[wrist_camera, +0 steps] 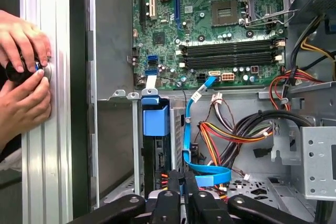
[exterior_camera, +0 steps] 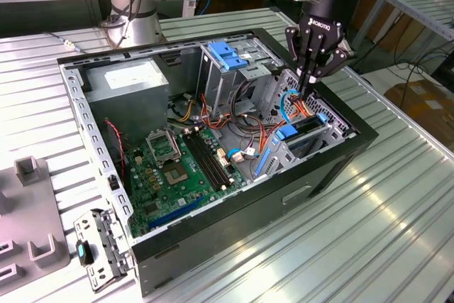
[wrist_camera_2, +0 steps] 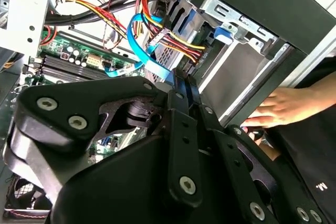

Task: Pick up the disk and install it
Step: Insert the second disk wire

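Disk: seated on edge in a bay of the grey metal cage (exterior_camera: 312, 136) at the right centre of the exterior view; its blue rail end (exterior_camera: 286, 132) shows at the near mouth of the bay. In the first wrist view the disk (wrist_camera: 157, 163) is a dark slab at lower centre, under a blue tab (wrist_camera: 155, 118).
Gripper: black gripper (exterior_camera: 310, 84) hanging at upper right of the exterior view, directly above the cage; its fingers are drawn together to a point with nothing held between them. In the first wrist view the fingers (wrist_camera: 173, 190) stand side by side at the bottom edge, just beside the disk's top.
Cables: a flat blue cable (wrist_camera: 195, 145) and a bundle of red, yellow and black wires (wrist_camera: 220, 135) run beside the disk; in the second wrist view the blue cable (wrist_camera_2: 139, 45) loops at upper centre.
Computer case: open black case (exterior_camera: 234, 221) lying on its side in the middle of the exterior view, with a green motherboard (exterior_camera: 167, 175) at its lower left and a grey box with a white sticker (exterior_camera: 128, 79) at upper left.
Blue latch: (exterior_camera: 227, 54) on the upper drive bay, top centre.
Hands: a person's two hands (wrist_camera: 23, 72) at the left edge of the first wrist view, holding a small dark object at the edge of the metal desk.
Desk: ribbed metal desk (exterior_camera: 369, 232) under the case; a loose metal bracket (exterior_camera: 99, 250) lies at lower left.
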